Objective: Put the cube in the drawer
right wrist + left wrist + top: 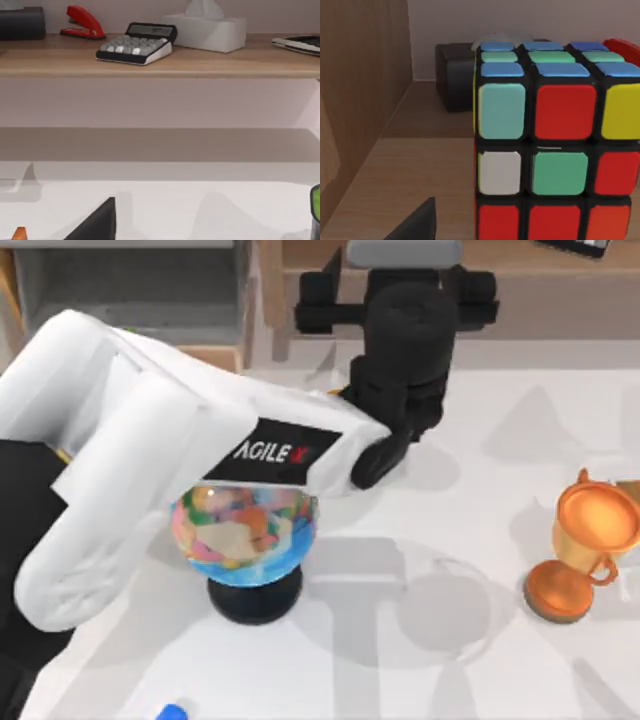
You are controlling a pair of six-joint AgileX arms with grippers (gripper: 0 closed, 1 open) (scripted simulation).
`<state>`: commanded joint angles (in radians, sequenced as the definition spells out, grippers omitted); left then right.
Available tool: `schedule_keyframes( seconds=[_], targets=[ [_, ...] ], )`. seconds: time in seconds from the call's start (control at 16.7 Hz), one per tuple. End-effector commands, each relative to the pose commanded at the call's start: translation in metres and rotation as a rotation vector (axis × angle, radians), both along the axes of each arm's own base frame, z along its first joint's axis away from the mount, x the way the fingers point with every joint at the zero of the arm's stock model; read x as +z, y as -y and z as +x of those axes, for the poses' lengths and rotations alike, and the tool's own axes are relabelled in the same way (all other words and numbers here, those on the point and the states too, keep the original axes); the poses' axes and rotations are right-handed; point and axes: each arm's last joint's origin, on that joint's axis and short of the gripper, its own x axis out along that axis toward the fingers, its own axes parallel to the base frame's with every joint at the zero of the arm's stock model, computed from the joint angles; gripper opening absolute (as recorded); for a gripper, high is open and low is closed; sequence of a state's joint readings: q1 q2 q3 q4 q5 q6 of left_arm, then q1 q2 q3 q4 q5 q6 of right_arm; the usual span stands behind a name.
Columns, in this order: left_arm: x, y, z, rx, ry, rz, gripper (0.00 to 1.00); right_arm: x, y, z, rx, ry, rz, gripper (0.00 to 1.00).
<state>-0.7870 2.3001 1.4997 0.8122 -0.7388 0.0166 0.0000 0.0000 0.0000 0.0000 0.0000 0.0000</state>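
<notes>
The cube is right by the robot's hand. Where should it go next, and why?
I'd guess it should slide toward the top view's left. The left gripper has the cube close in front of it, but the drawer, its grey inside showing, lies further left.

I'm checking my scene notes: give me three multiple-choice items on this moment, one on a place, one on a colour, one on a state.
1. The trophy stands on the table's
A. right side
B. left side
C. far middle

2. The stapler on the shelf is
A. blue
B. red
C. green

3. The globe is
A. toppled
B. inside the drawer
C. upright on its black base

Answers: 1 A, it sits near the top view's right edge. 2 B, its body is bright red. 3 C, it sits atop its base, under the left arm.
</notes>
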Motion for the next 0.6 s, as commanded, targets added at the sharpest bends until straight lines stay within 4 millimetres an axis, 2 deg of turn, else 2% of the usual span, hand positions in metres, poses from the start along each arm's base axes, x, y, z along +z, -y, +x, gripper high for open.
schedule_keyframes(
  seconds=[0.24, 0.48, 0.6],
  targets=[
    [0.007, 0.007, 0.020, 0.000, 0.002, 0.000, 1.00, 0.000, 0.000, 0.000, 0.000, 0.000, 0.000, 1.00],
    [0.000, 0.000, 0.051, 0.002, 0.002, -0.001, 1.00, 0.000, 0.000, 0.000, 0.000, 0.000, 0.000, 1.00],
    [-0.005, -0.003, 0.058, 0.002, 0.000, 0.000, 1.00, 0.000, 0.000, 0.000, 0.000, 0.000, 0.000, 1.00]
  ],
)
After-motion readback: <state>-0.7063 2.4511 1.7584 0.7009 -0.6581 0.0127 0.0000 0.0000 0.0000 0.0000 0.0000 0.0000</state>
